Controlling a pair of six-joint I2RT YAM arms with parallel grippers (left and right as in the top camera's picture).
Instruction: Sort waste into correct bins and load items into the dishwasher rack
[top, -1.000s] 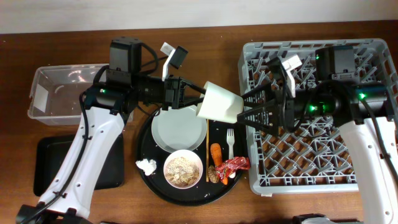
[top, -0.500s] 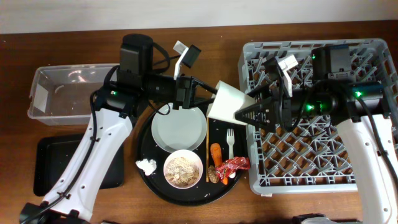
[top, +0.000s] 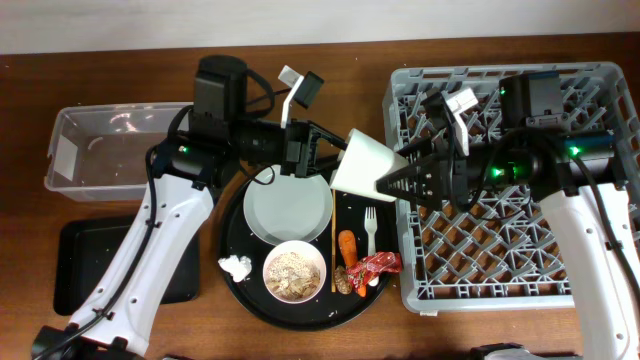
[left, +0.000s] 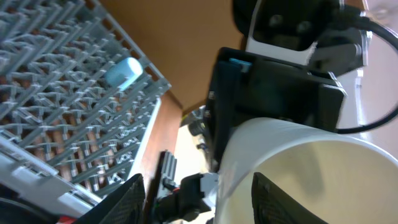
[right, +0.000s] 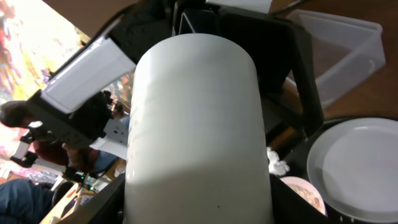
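Right gripper (top: 392, 181): clamped on cup (top: 362, 165) base. Left gripper (top: 330, 158): fingers spread, loosely straddling cup rim.

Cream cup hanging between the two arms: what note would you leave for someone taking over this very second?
Left claw: open, fingers straddling the rim of the cream tapered cup, not pinching.
Right claw: shut on the cup's base end, mid-air beside the large grey plastic dishwasher rack.
Done: light blue cup lies in the rack.
Left: rack the cream cup, then the pale round plate, white bowl, white plastic fork and thin wooden chopstick, all on the round black tray.
Crumpled red wrapper, orange carrot piece and white tissue wad lie there unsorted; clear plastic tub and flat black rectangular tray await them.
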